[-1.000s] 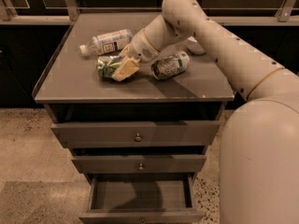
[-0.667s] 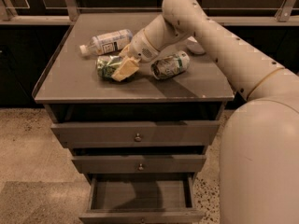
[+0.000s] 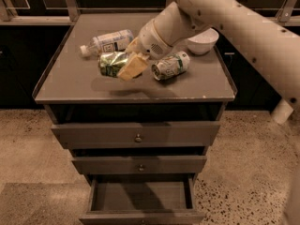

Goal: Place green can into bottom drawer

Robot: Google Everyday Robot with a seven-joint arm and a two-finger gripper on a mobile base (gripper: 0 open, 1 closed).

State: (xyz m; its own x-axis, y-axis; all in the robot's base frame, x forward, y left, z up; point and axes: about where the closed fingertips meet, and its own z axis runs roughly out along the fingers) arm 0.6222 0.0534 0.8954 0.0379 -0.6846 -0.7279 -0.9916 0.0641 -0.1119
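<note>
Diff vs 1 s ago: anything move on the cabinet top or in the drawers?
Yes, the green can. The gripper has lifted it a little off the cabinet top. The bottle, whitish can and bowl sit where they were; the bottom drawer stays open.

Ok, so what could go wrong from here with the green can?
The gripper seems to hold the green can by one end only, so it may slip on the way down. The striped can and the bottle lie close by; the arm could knock them. The bottom drawer is open but far below, so a drop could miss it.
</note>
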